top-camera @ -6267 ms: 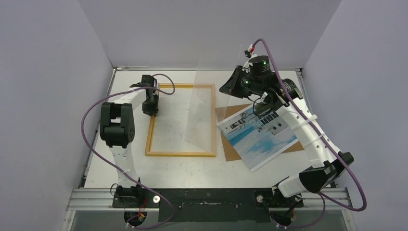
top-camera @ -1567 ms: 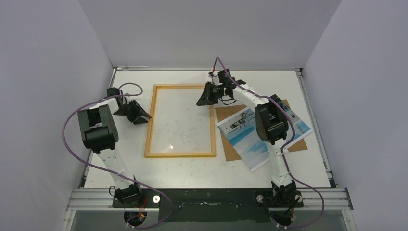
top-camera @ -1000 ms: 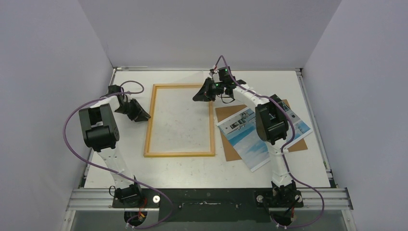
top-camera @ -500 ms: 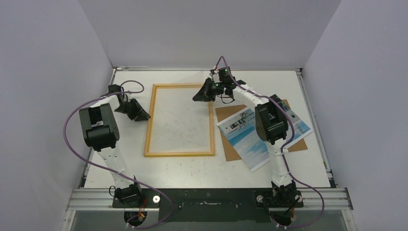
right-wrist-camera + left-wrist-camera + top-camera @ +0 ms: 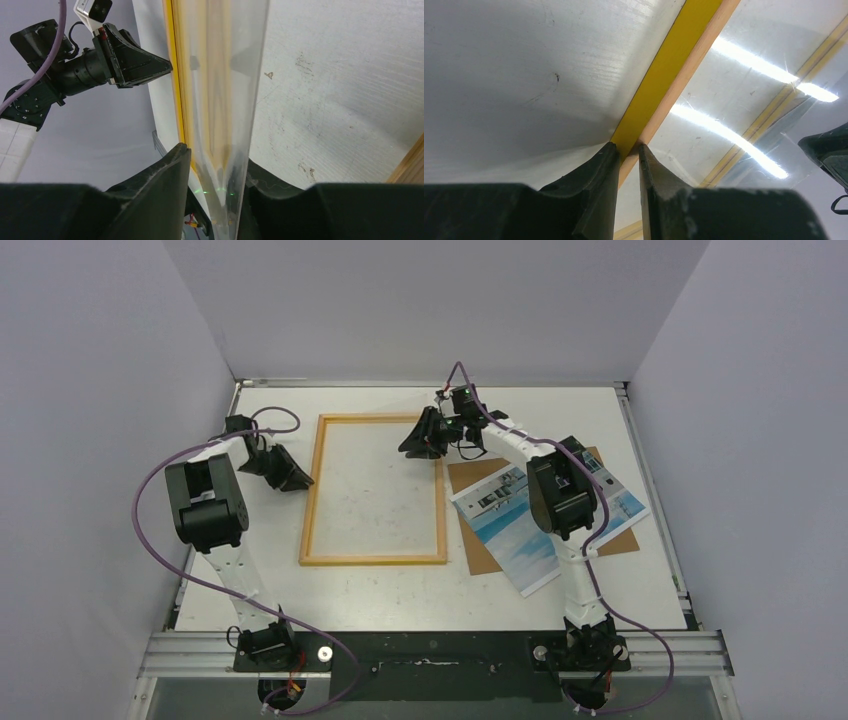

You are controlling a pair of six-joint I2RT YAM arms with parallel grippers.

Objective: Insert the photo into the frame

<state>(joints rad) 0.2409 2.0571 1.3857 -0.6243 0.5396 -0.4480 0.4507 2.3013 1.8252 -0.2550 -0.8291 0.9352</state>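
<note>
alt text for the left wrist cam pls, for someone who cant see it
The left gripper pinches the yellow rail of the frame, which runs diagonally up to the right over the white table. Right of the rail lies a clear pane streaked with bright light reflections, and part of the right gripper shows at the right edge.

No text, labels or numbers can be read.
</note>
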